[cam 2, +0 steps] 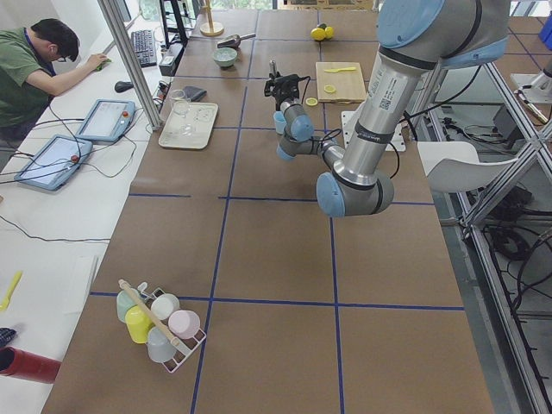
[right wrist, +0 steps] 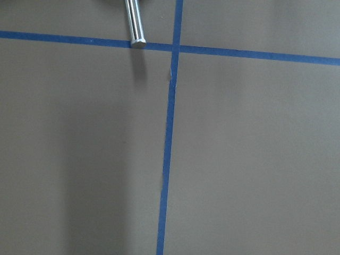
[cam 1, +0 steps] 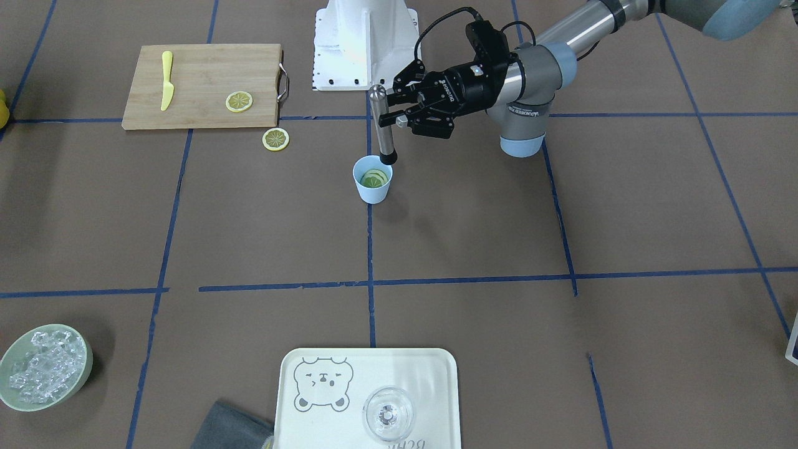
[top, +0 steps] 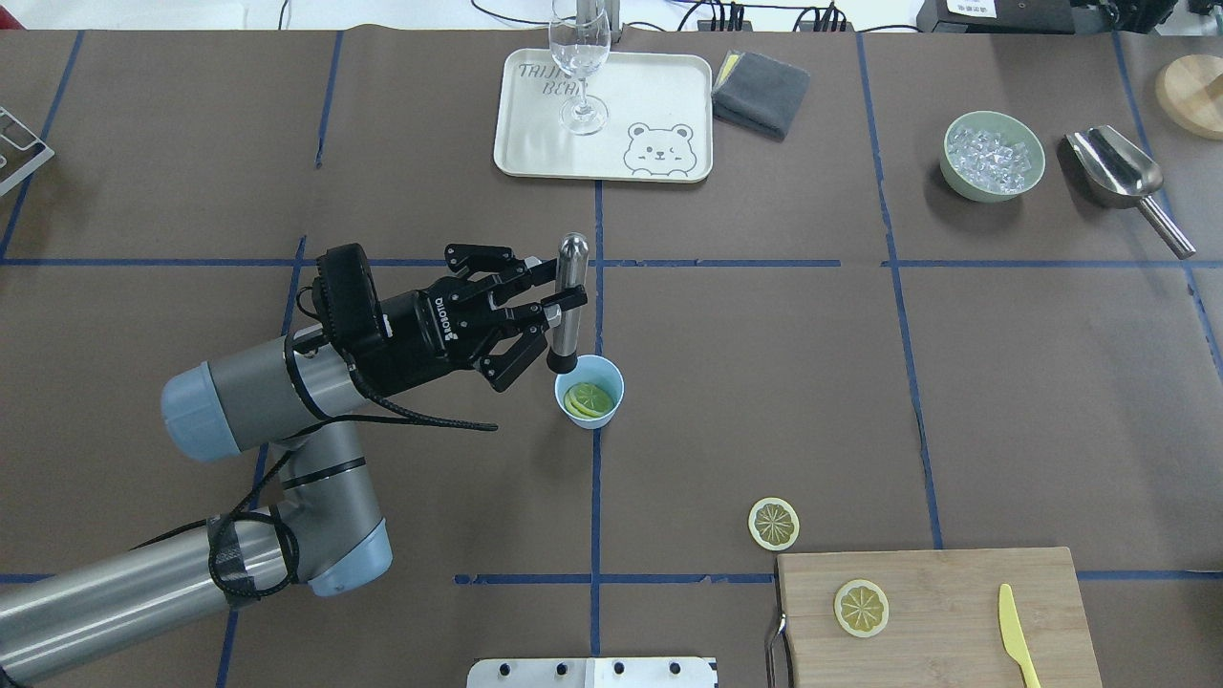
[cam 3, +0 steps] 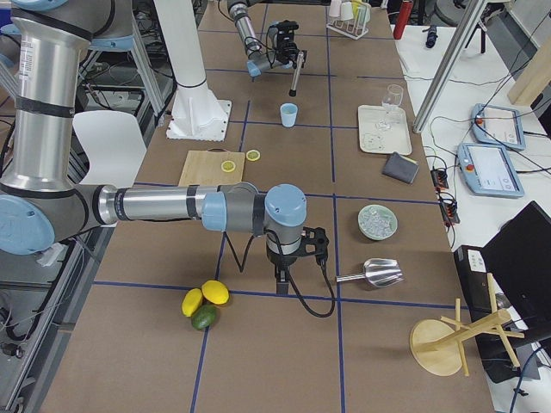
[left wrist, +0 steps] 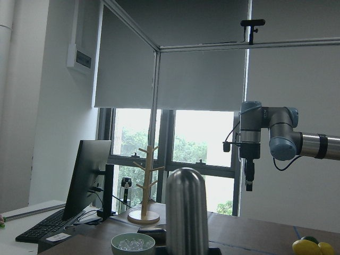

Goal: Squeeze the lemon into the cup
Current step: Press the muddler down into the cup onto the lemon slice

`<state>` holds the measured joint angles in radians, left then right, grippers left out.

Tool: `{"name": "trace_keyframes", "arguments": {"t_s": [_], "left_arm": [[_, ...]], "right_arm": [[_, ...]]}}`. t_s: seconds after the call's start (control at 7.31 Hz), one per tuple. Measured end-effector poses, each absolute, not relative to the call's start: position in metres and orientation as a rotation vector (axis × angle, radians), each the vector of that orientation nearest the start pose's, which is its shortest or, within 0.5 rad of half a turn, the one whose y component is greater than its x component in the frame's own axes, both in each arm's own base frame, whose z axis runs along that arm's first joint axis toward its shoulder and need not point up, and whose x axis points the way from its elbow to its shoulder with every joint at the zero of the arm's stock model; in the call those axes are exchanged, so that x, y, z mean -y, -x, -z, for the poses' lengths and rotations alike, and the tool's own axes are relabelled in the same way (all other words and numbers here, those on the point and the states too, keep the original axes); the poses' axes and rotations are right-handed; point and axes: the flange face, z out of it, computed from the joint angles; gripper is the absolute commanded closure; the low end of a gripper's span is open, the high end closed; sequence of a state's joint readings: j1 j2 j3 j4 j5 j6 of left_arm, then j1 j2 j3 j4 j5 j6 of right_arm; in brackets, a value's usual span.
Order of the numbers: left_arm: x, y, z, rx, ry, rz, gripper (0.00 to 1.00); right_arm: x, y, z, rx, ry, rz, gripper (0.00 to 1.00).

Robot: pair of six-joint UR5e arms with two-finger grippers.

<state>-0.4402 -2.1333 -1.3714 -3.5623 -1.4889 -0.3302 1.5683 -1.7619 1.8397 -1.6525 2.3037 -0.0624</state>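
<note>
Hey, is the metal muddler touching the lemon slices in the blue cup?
Apart. The exterior right view shows the muddler hanging with its black tip above the cup, a clear gap between them; the lemon slices lie down inside.

Overhead, front cameras oppose, both looking down, sharing cup [top: 604,373]; side cameras far; right wrist close over table [right wrist: 239,159].

1. The table cover [top: 745,382] is matt brown paper, crossed by smooth blue tape [top: 597,497].
2. The rod [top: 570,287] is shiny brushed metal with a dull black tip.
3. The cup [top: 617,382] is smooth plastic, and the lemon slices [top: 588,398] inside it look smooth too.
4. In the overhead view, the board [top: 955,602] at 5 o'clock is bare pale wood, and the knife [top: 1015,621] on it is plastic.
5. At 12 o'clock, the tray [top: 659,96] is matt, the glass [top: 580,57] is clear and glossy, and the cloth [top: 761,91] is soft fabric.
6. At 2 o'clock, the scoop [top: 1123,172] is polished metal.
</note>
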Motion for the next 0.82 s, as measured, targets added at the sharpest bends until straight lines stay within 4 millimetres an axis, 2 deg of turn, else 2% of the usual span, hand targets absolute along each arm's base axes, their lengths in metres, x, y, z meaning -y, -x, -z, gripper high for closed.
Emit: {"name": "trace_keyframes", "arguments": {"t_s": [0.41, 0.82], "left_arm": [[0.374, -0.505, -0.239, -1.507, -1.792, -0.255, 1.00], [0.368, -0.526, -0.249, -1.475, -1.765, -0.247, 1.00]], "right_arm": [[0.409, -0.067, -0.629, 0.733, -0.014, 0.055, 0.00], [0.410, -0.068, -0.630, 0.731, -0.014, 0.053, 0.00]]}}
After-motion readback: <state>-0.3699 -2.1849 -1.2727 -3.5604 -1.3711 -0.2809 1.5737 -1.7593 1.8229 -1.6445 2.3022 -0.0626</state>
